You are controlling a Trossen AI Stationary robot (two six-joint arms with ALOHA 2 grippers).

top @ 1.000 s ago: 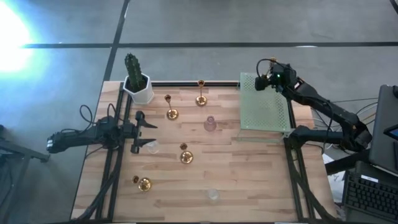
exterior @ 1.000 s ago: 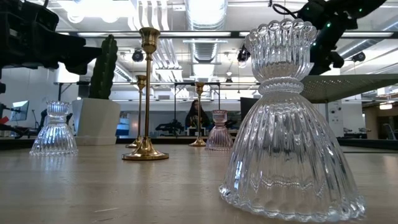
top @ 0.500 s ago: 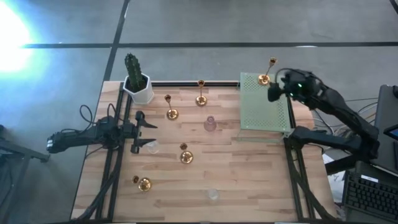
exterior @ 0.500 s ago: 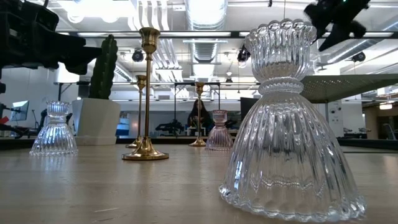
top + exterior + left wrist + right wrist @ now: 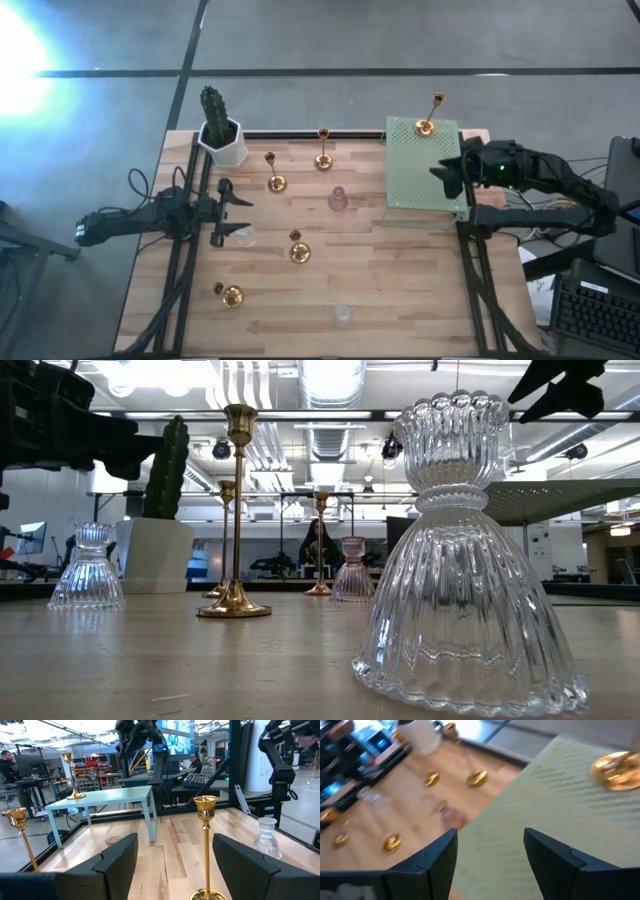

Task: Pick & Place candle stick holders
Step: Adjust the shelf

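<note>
A: On the pale wooden table [image 5: 400, 290], where do things stand?

B: One tall gold candlestick holder [image 5: 427, 125] stands on the raised green perforated mat [image 5: 420, 175]. The right gripper [image 5: 447, 178] hangs beside the mat's edge, fingers spread, empty.

A: Next?

B: I'd clear the mat before descending on another gold holder [image 5: 299, 252].

A: The left gripper [image 5: 228, 212]?

B: Parked, gaping; its wrist view shows the mat's legs.

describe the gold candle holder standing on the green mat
The gold candle holder is shiny, with a round base, a thin tall stem and a small cup on top. It stands upright at the far edge of the raised green perforated mat, touching only that. The right gripper, fingers open, is over the mat's near right part, clear of it.
</note>
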